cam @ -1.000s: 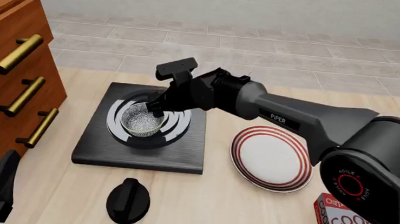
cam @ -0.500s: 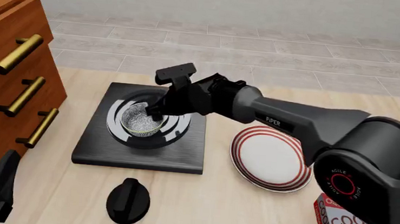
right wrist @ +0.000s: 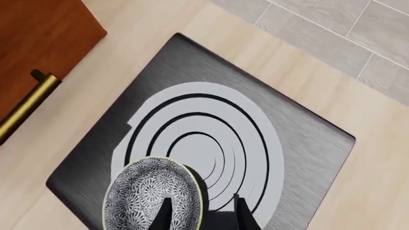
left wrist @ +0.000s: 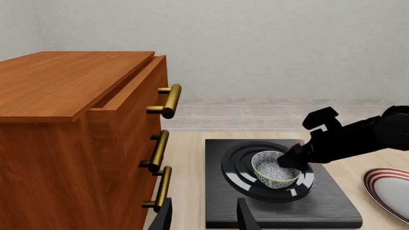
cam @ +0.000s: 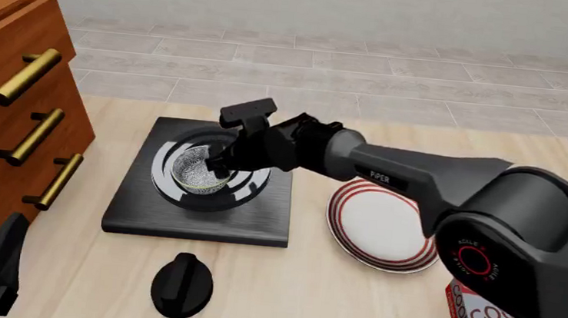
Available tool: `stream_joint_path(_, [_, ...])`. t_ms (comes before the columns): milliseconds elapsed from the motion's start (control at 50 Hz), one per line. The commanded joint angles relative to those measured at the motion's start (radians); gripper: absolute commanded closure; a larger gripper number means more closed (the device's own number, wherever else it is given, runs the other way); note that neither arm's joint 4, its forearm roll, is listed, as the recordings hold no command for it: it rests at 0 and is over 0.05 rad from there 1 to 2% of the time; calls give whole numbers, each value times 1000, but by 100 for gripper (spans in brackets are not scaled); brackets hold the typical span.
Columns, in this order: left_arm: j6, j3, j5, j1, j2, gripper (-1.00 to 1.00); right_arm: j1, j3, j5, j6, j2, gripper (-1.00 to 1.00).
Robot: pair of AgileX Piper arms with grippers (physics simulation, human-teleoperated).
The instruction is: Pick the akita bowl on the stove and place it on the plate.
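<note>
Worktop point(cam: 353, 311): carried everything listed.
Stove point(cam: 258, 218): black slab, landmark.
Plate point(cam: 386, 226): red-ringed, just beside the stove.
Akita bowl point(cam: 199, 172): sat upright on the stove's burner rings.
My right fingers point(right wrist: 201, 215): straddled the bowl's rim, one inside, one outside; grip uncertain.
My left fingers point(left wrist: 204, 218): spread, empty, short of the stove.
</note>
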Motion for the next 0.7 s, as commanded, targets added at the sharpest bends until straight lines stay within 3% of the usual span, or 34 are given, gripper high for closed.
stream_joint_path(20, [0, 0, 0, 0, 0, -100, 1, -3, -2, 6, 10, -100])
stream_joint_path(700, [0, 0, 0, 0, 0, -100, 2, 23, -46, 25, 51, -100])
